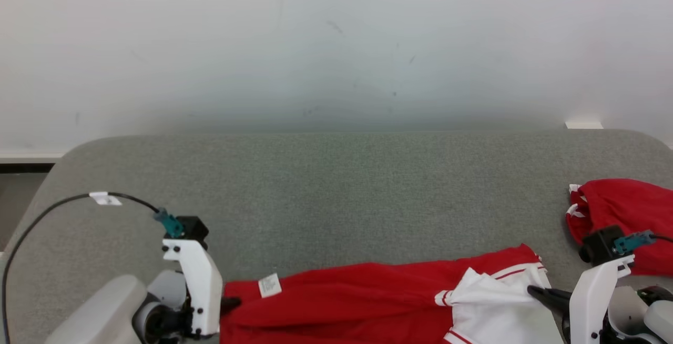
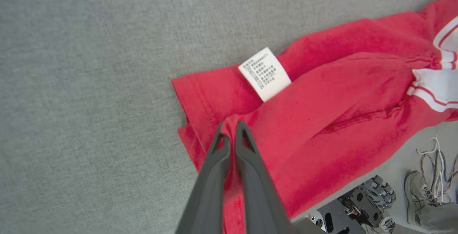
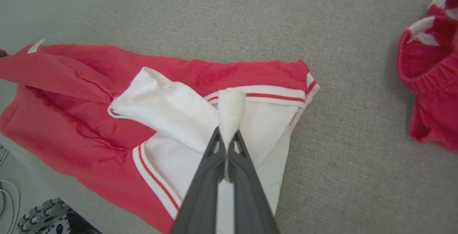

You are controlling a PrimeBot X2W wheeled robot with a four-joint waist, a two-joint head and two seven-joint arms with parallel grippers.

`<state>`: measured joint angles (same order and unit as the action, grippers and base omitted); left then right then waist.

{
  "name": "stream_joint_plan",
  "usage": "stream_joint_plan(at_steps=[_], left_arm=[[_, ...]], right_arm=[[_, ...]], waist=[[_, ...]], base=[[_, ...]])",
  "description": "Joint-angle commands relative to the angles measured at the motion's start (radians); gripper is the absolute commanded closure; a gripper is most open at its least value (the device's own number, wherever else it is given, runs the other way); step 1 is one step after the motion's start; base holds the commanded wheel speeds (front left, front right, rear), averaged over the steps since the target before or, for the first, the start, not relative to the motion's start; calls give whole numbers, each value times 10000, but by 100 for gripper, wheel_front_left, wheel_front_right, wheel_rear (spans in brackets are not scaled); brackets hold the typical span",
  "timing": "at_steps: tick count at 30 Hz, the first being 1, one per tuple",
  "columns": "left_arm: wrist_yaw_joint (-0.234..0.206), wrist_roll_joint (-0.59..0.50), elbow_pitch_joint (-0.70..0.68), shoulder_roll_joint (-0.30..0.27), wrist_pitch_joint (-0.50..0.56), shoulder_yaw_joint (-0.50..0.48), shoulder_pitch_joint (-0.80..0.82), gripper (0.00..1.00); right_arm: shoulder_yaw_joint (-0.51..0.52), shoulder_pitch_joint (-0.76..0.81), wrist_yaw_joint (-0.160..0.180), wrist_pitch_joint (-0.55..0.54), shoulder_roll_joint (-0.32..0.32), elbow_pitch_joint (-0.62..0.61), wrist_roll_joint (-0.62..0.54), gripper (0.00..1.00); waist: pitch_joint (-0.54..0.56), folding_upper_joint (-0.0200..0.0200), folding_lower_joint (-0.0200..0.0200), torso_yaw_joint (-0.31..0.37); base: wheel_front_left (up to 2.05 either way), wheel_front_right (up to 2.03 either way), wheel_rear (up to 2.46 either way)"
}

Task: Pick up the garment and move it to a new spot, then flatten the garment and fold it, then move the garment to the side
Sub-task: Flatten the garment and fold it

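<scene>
What we worry about first is grip. Each tool has only a thin pinch of cloth, so a sharp or uneven pull could let one side slip and drop half the garment (image 1: 368, 296) in a heap. The near part of it also seems to hang over the front edge of the worktop (image 1: 326, 186), where its own weight would drag the cloth floorward if a pinch fails. The cloth is bunched in overlapping layers, so a lift may carry hidden folds along and make flattening harder. A second red garment (image 1: 625, 212) lies near the right end, apart from ours, and a wide sweep that way could snag it.

The left tool (image 2: 230, 133) has its fingers closed nearly together on a raised ridge of red cloth, close to the stitched hem and just below the white care label (image 2: 264, 73). The right tool (image 3: 226, 139) is likewise closed, holding a small upright tuft of the white panel (image 3: 171, 108) beside the red-striped trim.

The garment lies stretched between the two tools along the front of the worktop, with its red body toward the left tool and its white part at the right tool.
</scene>
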<state>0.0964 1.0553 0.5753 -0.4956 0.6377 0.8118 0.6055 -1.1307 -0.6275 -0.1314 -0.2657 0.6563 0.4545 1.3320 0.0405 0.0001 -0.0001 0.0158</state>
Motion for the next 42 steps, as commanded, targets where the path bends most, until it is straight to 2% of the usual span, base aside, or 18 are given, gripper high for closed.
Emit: stream_joint_plan(at_steps=[1, 4, 9, 10, 11, 12, 13, 14, 18, 23, 27, 28, 31, 36, 39, 42], left_arm=[[26, 92, 20, -90, 169, 52, -182, 100], [38, 144, -17, -137, 377, 124, -247, 100], [-59, 176, 107, -183, 593, 242, -421, 100], [-60, 196, 120, -187, 614, 250, -434, 76], [-59, 193, 132, -190, 589, 246, -441, 51], [-59, 187, 148, -183, 544, 250, -462, 0], [-60, 184, 166, -172, 549, 269, -505, 0], [-62, 185, 187, -166, 541, 284, -542, 0], [-54, 124, 198, -260, 409, 262, -562, 0], [-119, -308, -121, -528, -437, 126, -310, 0], [-290, -683, -524, -738, -1552, -184, -184, 0], [-290, -683, -524, -738, -1552, -184, -184, 0], [-515, -989, -943, -811, -2655, -455, -223, 0], [-1373, -1679, -1815, -879, -4898, -994, -624, 0], [-1966, -2060, -2410, -848, -6271, -1343, -1014, 0], [-2591, -2350, -2974, -859, -7611, -1694, -1557, 0]], right_arm=[[-65, 234, 19, -85, 88, -108, 153, 100], [-148, 388, 19, -325, 181, -246, 289, 94], [-257, 643, 19, -655, 249, -486, 578, 94], [-246, 689, 19, -687, 257, -488, 658, 89], [-259, 754, 19, -753, 259, -475, 713, 72], [-289, 814, 19, -825, 263, -452, 753, 51], [-309, 861, 19, -884, 259, -432, 784, 2], [-333, 897, 19, -968, 254, -401, 816, 0], [-336, 1027, 19, -1170, 318, -398, 901, 0], [-57, 1088, 19, -900, 511, -691, 1015, 0], [422, 1134, 19, -273, 792, -1389, 1194, 0], [422, 1134, 19, -273, 792, -1389, 1194, 0], [893, 1078, 19, 610, 1102, -1955, 951, 0], [1971, 1218, 19, 2941, 1305, -2296, 202, 0], [2650, 1503, 19, 4322, 1167, -2200, -236, 0], [3609, 1878, 19, 5130, 873, -1973, -746, 0]], waist=[[20, -1, 1, 30], [45, -1, 1, 65], [84, -1, 1, 117], [91, -1, 1, 133], [100, -1, 1, 151], [111, -1, 1, 165], [126, -1, 1, 177], [143, -1, 1, 189], [245, -1, 1, 247], [347, -1, 1, 252], [414, -1, 1, 220], [414, -1, 1, 220], [460, -1, 1, 191], [542, -1, 1, 145], [568, -1, 1, 98], [560, -1, 1, 81]], base=[[0, 0, 0], [0, 0, 0], [0, 0, 0], [0, 0, 0], [0, 0, 0], [0, 0, 0], [0, 0, 0], [0, 0, 0], [0, 0, 0], [0, 0, 0], [0, 0, 0], [0, 0, 0], [0, 0, 0], [0, 0, 0], [0, 0, 0], [0, 0, 0]])
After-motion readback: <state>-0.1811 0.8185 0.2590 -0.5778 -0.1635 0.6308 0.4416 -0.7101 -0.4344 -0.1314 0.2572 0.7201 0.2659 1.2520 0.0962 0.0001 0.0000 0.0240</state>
